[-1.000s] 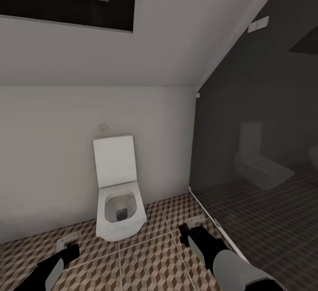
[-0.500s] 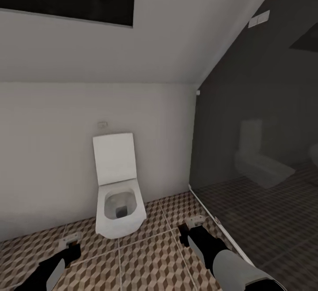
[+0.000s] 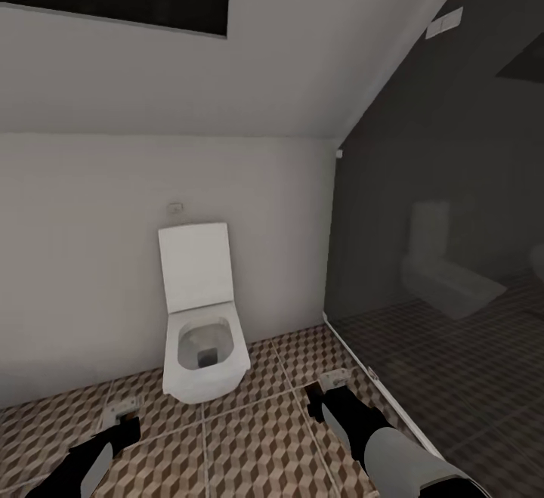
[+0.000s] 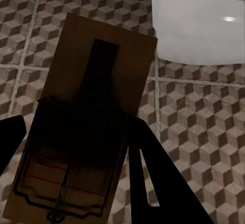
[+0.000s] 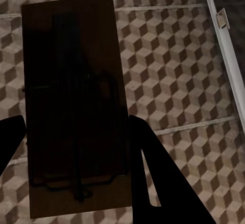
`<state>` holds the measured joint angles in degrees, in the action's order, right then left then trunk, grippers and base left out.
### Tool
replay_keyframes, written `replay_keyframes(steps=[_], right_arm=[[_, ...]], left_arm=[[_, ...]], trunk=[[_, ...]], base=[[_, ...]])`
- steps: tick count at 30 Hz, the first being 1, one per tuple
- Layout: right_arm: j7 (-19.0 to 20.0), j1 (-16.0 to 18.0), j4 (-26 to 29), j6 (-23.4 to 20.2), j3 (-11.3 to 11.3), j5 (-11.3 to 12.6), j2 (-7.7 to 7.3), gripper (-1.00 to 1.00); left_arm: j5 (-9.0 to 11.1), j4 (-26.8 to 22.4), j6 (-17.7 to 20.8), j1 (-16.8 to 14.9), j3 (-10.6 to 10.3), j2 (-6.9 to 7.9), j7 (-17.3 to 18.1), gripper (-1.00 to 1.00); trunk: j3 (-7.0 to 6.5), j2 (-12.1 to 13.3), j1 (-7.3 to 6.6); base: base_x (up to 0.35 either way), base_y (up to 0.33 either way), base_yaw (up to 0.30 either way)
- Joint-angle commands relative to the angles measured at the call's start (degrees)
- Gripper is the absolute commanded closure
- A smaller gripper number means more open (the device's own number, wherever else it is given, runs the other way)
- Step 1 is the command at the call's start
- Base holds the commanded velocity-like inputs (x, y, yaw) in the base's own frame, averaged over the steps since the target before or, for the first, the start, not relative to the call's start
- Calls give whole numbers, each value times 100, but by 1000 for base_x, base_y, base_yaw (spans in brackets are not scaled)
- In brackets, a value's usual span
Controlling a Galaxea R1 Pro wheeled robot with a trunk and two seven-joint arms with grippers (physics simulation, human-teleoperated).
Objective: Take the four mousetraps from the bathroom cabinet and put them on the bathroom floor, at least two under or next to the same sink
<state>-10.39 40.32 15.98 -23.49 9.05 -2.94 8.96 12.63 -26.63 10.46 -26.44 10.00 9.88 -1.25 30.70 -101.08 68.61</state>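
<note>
Both arms reach low over the bathroom floor (image 3: 264, 437). In the left wrist view my left gripper (image 4: 76, 142) is shut on a tan mousetrap (image 4: 97, 76) with a wire bar, held flat above the tiles. In the right wrist view my right gripper (image 5: 76, 137) is shut on a darker, shadowed mousetrap (image 5: 71, 55). From the head camera the left gripper (image 3: 119, 413) hangs at the lower left and the right gripper (image 3: 332, 386) at the lower right of the toilet. The cabinet and the sink are out of view.
A white toilet (image 3: 198, 332) with its lid up stands against the pale wall straight ahead, and its bowl (image 4: 204, 25) is close to the left hand. A dark glass shower partition (image 3: 438, 256) with a floor rail (image 5: 224, 45) bounds the right side.
The whole head view has shifted slightly, so the camera has moved a little. Both grippers keep the same hold on their mousetraps.
</note>
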Motion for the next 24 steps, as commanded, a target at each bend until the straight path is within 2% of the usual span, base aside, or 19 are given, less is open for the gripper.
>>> replay_keyframes(steps=[1, 11, 24], right_arm=[[-4, 2, 10, -39, 26, -13, 0, 100], [1, 2, 6, -33, 37, -27, 33, 100], [-8, 2, 10, -33, 31, -11, 54, 100]], left_arm=[[60, -14, 35, -1, 3, 0, 37, 100], [50, -1, 41, -1, 2, 30, 448, 100], [54, -8, 41, -1, -6, 6, 528, 100]], trunk=[[25, -45, 22], [204, -446, 242], [438, -967, 527]], base=[[0, 0, 0], [0, 0, 0], [0, 0, 0]])
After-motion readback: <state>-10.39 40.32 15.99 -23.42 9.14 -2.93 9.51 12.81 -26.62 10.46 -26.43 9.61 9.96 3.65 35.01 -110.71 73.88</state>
